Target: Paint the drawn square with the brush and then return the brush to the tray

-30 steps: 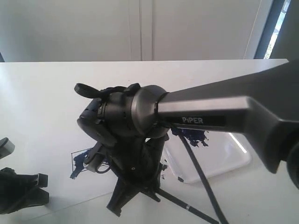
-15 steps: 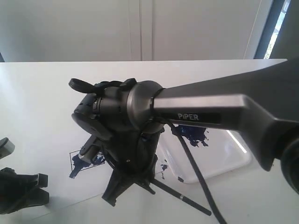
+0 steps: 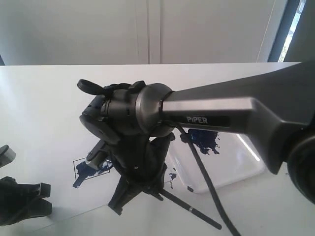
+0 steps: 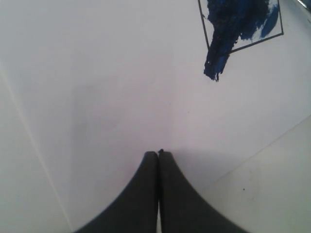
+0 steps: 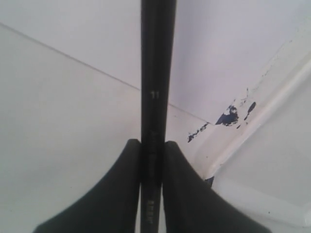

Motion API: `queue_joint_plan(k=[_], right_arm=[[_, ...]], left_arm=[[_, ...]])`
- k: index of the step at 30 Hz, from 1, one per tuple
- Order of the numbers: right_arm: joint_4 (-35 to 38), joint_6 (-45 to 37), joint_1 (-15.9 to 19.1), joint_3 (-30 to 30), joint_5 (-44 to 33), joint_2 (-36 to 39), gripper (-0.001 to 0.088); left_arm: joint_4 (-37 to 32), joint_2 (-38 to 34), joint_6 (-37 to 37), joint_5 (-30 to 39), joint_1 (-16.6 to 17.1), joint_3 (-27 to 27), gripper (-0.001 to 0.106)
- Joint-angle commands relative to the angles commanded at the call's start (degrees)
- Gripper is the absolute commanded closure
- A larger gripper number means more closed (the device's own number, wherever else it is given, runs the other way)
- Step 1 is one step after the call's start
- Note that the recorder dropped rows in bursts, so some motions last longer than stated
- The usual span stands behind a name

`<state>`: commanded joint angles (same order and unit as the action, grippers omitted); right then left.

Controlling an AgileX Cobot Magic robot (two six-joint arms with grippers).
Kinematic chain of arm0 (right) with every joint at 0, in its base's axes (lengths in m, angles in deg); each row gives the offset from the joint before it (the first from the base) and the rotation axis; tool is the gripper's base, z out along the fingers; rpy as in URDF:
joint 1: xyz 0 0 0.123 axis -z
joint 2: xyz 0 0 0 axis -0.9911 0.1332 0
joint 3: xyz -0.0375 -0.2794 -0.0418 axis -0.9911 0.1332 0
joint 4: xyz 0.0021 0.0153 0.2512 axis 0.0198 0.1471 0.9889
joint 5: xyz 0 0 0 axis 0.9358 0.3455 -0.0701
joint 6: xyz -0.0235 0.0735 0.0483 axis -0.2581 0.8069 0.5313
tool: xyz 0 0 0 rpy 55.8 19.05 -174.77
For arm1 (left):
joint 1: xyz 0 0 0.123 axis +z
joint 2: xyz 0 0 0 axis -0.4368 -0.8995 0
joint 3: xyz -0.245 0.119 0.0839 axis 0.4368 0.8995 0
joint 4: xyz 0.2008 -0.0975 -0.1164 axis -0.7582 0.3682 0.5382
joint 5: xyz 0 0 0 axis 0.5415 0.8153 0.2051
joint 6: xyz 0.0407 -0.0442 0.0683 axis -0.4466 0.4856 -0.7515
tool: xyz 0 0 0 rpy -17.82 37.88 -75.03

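Blue paint covers part of the drawn square (image 4: 243, 22) and spills past one line, with white showing inside; filling is judged unfinished, and the return to the tray (image 3: 241, 164) is not yet done; the right gripper (image 5: 151, 143) clamps the brush (image 5: 156, 73) just beside the tray's rim; the left gripper (image 4: 159, 154) is closed and empty; white table (image 3: 44, 98), pale panelled wall (image 3: 147, 29) behind

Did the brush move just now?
Yes, a tiny bit. In the exterior view the brush, held in the right hand, shifted left, away from the tray.
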<state>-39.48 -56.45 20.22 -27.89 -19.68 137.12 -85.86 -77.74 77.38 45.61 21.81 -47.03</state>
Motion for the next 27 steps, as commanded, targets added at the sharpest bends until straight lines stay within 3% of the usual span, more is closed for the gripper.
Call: queue_joint_plan(k=[9, 27], right_arm=[[15.8, -7.7, -0.1, 0.2, 0.0, 0.0, 0.0868], [-1.1, -0.2, 0.1, 0.2, 0.0, 0.0, 0.0868]], left_arm=[[0.0, 0.0, 0.0, 0.0, 0.0, 0.0, 0.105], [0.0, 0.0, 0.2, -0.1, 0.0, 0.0, 0.105]])
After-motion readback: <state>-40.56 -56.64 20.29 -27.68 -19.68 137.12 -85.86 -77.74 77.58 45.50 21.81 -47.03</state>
